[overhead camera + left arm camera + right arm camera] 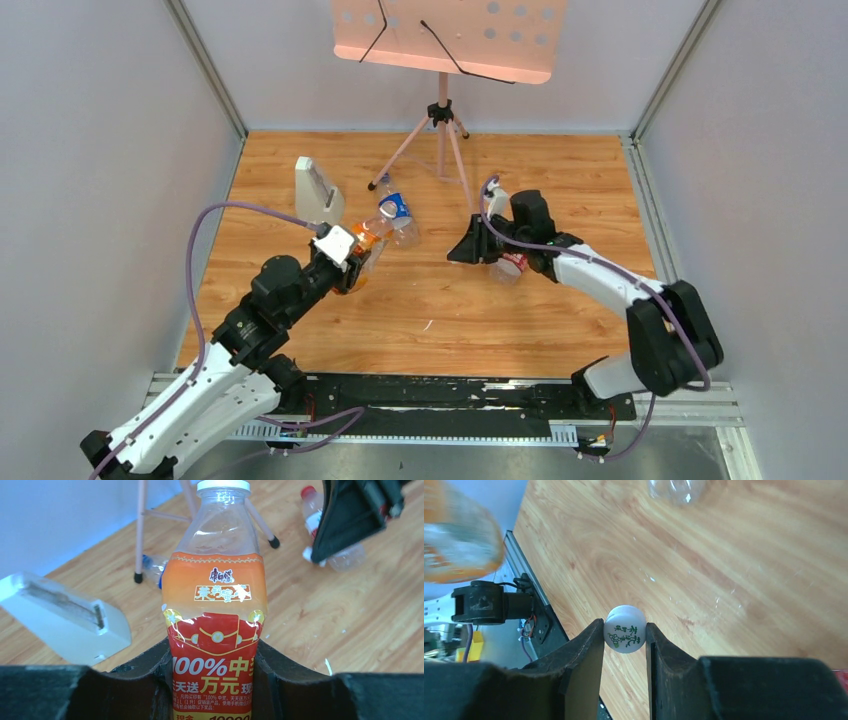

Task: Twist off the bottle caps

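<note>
Gripping the orange-labelled bottle [215,605] low on its body, the left tool [212,647] is clamped around it. Right tool [624,627] pinches the white cap [625,636] between its fingertips, off any bottle, above the bench [420,300]. Risk: shallow pinch on a smooth rim; a slip could drop the cap and let it roll. Cap: round, green print on top. Farther back, the blue-labelled bottle [397,212] lies on its side.

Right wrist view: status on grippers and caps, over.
Right gripper shut on white cap, clear of bottles. Left gripper shut on orange-labelled bottle. Red cap on its bottle beside right gripper. Nothing blocking.
</note>
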Motion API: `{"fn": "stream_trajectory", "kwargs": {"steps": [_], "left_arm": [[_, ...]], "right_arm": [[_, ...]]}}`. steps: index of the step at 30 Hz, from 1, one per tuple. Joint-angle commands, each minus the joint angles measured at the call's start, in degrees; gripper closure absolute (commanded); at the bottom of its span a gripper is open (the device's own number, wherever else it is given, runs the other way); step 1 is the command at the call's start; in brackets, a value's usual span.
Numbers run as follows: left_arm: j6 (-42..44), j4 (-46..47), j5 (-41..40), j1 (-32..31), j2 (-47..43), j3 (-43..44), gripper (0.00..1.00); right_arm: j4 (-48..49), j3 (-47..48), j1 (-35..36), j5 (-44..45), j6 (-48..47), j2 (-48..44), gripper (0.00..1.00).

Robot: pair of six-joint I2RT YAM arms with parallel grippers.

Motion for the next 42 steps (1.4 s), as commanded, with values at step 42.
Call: {"fn": "stream_trajectory", "kwargs": {"steps": [42], "left_arm": [[-4.2,3.9,-4.8,-0.1,-5.7,-0.8,0.99]], "right_arm": [[-18.7,24.5,7.9,29.5,4.8,30.3,0.58]]}}
